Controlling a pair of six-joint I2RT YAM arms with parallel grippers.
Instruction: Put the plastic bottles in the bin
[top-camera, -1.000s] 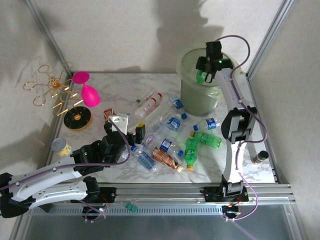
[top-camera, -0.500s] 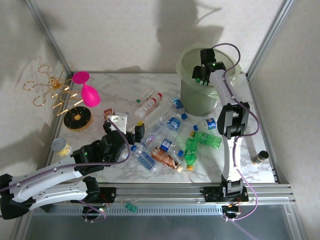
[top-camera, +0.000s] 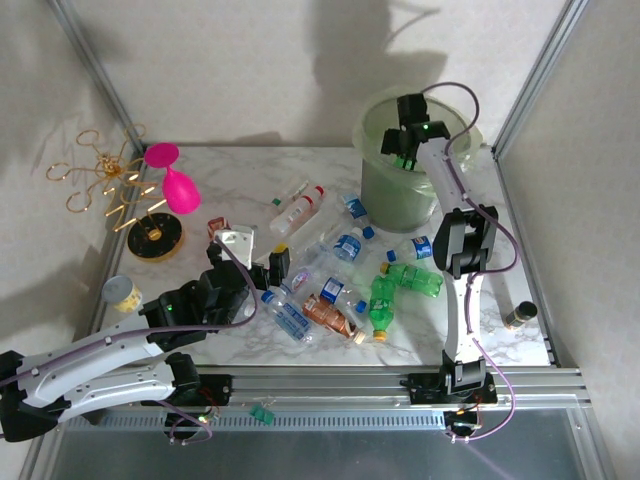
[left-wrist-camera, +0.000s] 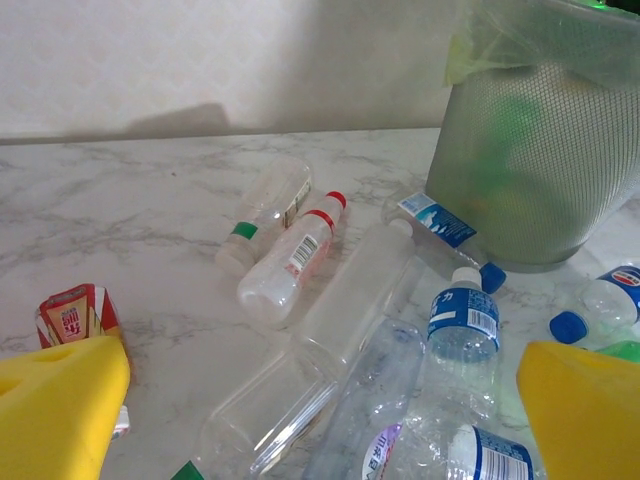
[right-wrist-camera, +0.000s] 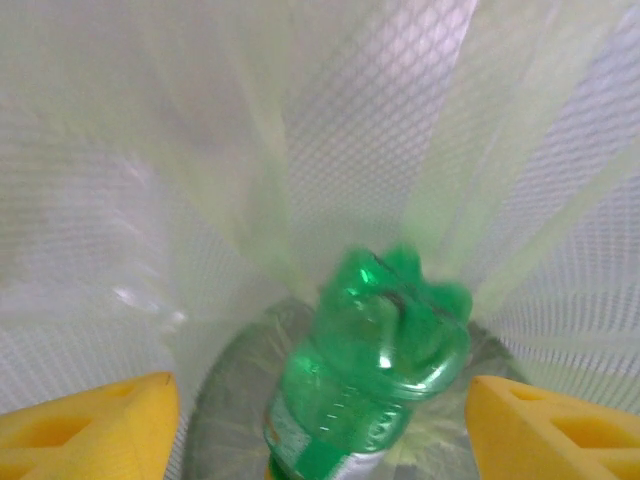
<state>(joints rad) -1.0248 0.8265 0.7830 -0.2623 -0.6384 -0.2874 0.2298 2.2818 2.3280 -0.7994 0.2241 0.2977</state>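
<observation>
Bottle (right-wrist-camera: 375, 370) — green, base up, long axis down into bin (top-camera: 385, 195); both jaws apart.

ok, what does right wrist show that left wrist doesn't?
Right wrist: the bin's meshy inside, with a green bottle loose between the pads of the open right gripper. Left wrist: the bin's outer wall, and the table with a red-capped bottle and a blue-labelled bottle lying ahead of the open left gripper. Both: the bin and yellow pads at the bottom corners.
</observation>
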